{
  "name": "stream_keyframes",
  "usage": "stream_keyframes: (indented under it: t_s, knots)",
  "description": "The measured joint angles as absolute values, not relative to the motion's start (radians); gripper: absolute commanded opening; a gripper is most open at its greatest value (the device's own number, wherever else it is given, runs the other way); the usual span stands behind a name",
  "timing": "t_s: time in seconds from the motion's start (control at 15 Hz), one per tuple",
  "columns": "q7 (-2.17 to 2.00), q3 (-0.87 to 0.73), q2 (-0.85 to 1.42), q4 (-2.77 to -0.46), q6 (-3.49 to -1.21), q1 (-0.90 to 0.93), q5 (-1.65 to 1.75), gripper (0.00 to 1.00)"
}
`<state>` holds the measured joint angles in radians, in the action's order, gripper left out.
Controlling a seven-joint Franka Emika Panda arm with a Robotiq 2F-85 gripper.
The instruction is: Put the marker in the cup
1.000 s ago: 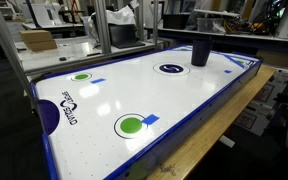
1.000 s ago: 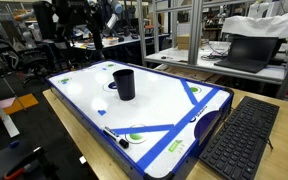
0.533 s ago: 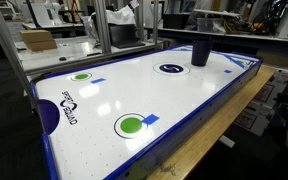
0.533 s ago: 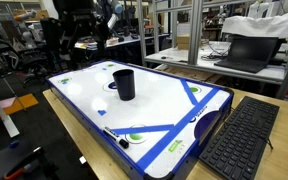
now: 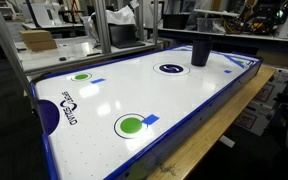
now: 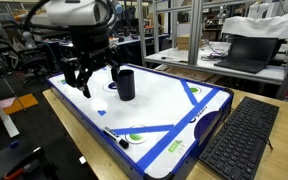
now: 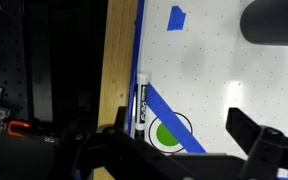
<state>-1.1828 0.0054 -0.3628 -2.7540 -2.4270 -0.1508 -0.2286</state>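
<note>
In the wrist view the cup is cut off by the top right corner, and the gripper, dark and blurred, by the bottom edge. In an exterior view the marker is too small to detail.

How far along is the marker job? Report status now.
Nothing done yet: the marker lies at the edge of the table, outside the cup. In hand: the gripper hovers above, fingers open and empty. Left: grasp the marker, carry it, drop it in.

Both exterior views oblique, sharing table, cup; wrist view downward.
</note>
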Motion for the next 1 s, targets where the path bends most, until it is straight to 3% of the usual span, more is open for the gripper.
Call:
stream_keyframes:
  t_s: [1.0]
  knots:
    - [-1.181,-0.05,-0.105,-2.781,-2.737,-0.14,-0.264,1.0]
